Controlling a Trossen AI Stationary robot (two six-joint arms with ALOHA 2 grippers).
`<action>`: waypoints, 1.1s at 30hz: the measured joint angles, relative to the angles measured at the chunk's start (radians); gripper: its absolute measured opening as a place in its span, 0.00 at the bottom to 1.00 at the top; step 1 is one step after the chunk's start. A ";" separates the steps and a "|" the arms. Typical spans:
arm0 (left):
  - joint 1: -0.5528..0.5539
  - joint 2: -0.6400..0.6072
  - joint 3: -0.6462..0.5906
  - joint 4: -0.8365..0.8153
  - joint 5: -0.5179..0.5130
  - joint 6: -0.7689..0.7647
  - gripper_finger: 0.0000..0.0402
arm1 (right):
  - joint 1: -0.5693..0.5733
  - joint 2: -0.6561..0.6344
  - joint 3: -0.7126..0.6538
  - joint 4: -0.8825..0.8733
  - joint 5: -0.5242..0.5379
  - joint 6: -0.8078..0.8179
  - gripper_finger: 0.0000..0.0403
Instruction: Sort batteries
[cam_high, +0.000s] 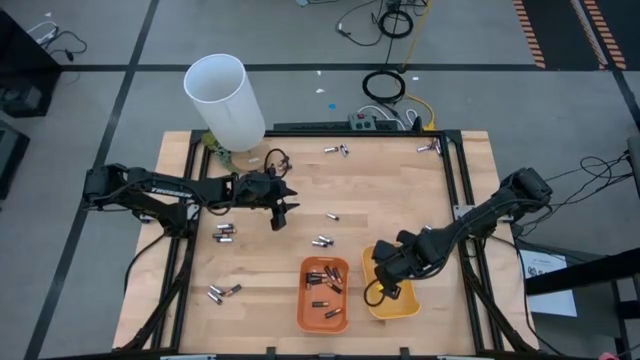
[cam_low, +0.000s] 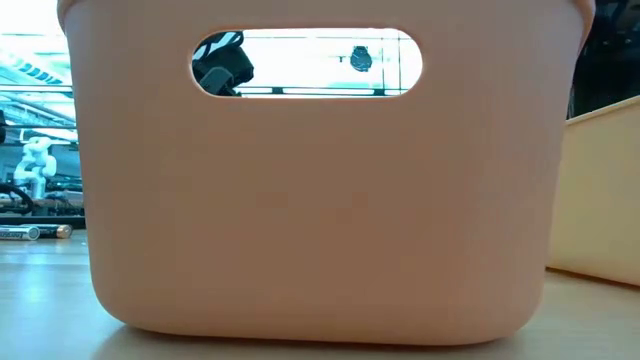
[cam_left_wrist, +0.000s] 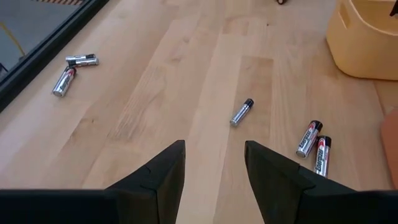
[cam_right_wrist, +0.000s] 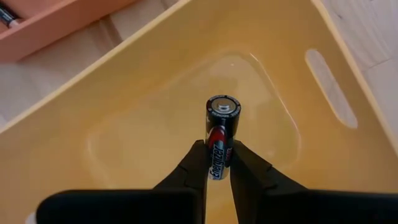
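A battery (cam_right_wrist: 222, 134) is grasped between the jaws of the right gripper (cam_right_wrist: 217, 167) and is held above the inside of the yellow tray (cam_right_wrist: 143, 112), which stands near the front edge of the worktop (cam_high: 260, 260), towards its right side. On the dark and red label of this battery the word "Energizer" can be read; its flat metal end is turned to the wrist camera. The floor of the yellow tray is seen bare under the battery.

Just beside the yellow tray, on its left, the orange tray (cam_high: 322, 293) is placed at the front edge, and several batteries are lying in it. In the low view almost the whole picture is filled by the wall of this orange tray, with its handle slot.

The left gripper (cam_left_wrist: 214, 163) is held over the middle of the worktop, left of centre, and its jaws are released, with nothing between them. Beyond it one small silver battery (cam_left_wrist: 241, 112) is lying alone, and a pair of batteries (cam_left_wrist: 314, 145) with red and silver labels is lying near the orange tray; the writing "Energizer" on them can be read. Three other batteries (cam_left_wrist: 71, 71) are lying near the rear edge. More loose batteries are scattered near the left edge and the front left corner. A tall white tube (cam_high: 225, 100) stands at the rear left corner.
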 joint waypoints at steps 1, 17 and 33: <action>0.000 0.000 0.000 -0.001 0.000 0.000 0.44 | 0.000 0.000 0.000 0.001 0.001 0.000 0.08; 0.000 0.000 0.000 -0.001 0.000 0.000 0.44 | -0.001 0.000 0.000 -0.001 0.005 -0.020 0.26; 0.000 0.000 0.000 0.004 0.000 -0.001 0.44 | -0.169 -0.004 0.168 -0.364 0.113 -0.165 0.27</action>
